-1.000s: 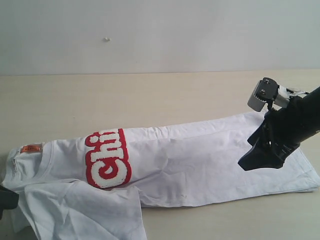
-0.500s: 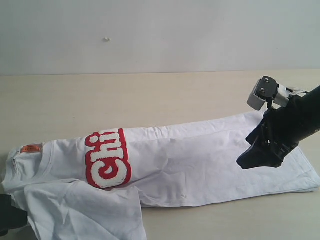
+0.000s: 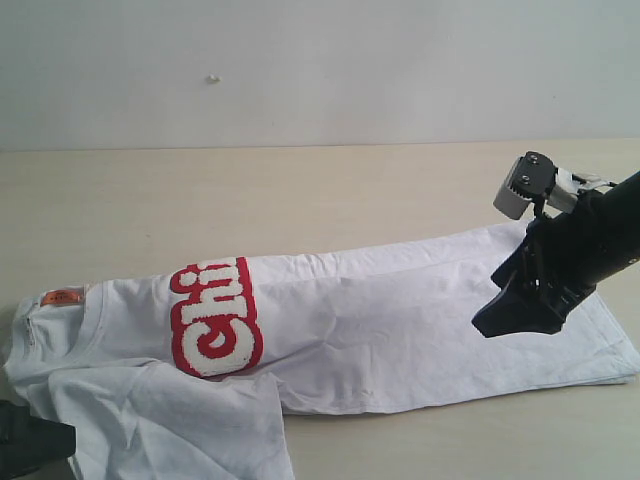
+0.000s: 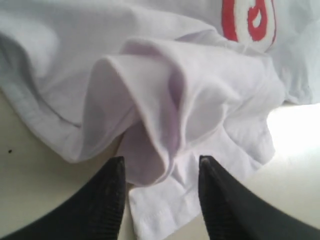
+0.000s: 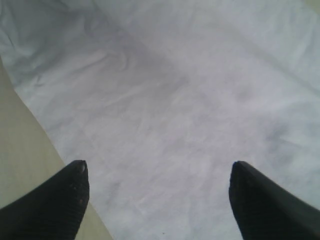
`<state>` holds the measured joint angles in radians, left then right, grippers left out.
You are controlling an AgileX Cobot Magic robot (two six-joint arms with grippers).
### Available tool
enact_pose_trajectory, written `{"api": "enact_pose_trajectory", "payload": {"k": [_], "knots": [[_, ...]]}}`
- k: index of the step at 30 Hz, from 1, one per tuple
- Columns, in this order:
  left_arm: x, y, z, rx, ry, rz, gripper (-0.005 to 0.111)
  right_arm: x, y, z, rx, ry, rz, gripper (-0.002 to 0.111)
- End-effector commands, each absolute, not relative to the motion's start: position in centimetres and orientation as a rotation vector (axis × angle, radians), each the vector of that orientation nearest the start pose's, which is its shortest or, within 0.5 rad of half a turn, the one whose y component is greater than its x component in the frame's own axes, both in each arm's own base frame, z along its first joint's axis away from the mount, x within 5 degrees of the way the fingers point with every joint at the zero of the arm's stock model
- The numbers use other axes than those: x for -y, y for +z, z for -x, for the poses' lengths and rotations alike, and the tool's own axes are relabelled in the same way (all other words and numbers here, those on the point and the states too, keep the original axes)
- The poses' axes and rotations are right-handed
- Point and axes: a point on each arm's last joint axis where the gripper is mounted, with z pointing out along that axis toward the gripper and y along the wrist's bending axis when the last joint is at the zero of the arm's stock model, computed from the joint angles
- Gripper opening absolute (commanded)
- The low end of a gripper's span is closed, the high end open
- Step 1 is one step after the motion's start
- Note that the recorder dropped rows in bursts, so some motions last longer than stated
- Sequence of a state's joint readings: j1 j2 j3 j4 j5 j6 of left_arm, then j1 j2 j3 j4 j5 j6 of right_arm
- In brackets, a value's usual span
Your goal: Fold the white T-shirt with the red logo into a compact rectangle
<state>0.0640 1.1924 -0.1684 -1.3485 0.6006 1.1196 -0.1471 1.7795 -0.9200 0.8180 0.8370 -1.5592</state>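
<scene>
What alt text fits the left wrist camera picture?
A bunched fold of white T-shirt lies on a beige table, just ahead of the robot's open hand with two black fingers. Part of a red logo shows beyond it.

Lettering on the shirt (image 3: 400,320). The logo (image 3: 215,318) is a red band on the chest bearing thick white letters with a fuzzy surface. In the exterior view the letters "Chi" can be read on it. The band then meets a fold of the cloth, and what follows there cannot be made out. In the left wrist view one end of the logo (image 4: 250,22) shows at the frame's edge. It appears as red with curved pieces of white letters, too little to read as a word. A small orange tag (image 3: 62,296) lies at the collar, and its print is too small to read.
</scene>
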Motion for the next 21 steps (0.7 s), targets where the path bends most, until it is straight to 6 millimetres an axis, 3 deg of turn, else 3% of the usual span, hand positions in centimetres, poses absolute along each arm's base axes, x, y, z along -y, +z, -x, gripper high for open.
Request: {"api": "enact_pose_trajectory", "payload": {"k": [1,15,19,21], "knots": [[4.3,14.1,-13.8,-2.572,-0.834,0.127,0.046,-0.4,15.8,-30.8,-2.423,0.571,1.072,0.074],[5.3,11.1,-14.8,-2.653,-0.949,0.173,0.043,-0.4,15.8,-30.9,-2.423,0.562,1.069,0.074],[5.8,10.5,-15.2,-2.673,-0.957,0.135,0.019,-0.4,15.8,-30.9,-2.422,0.57,1.069,0.074],[6.1,10.7,-15.5,-2.653,-1.011,0.125,0.0,-0.4,15.8,-30.8,-2.422,0.572,1.069,0.074]]}}
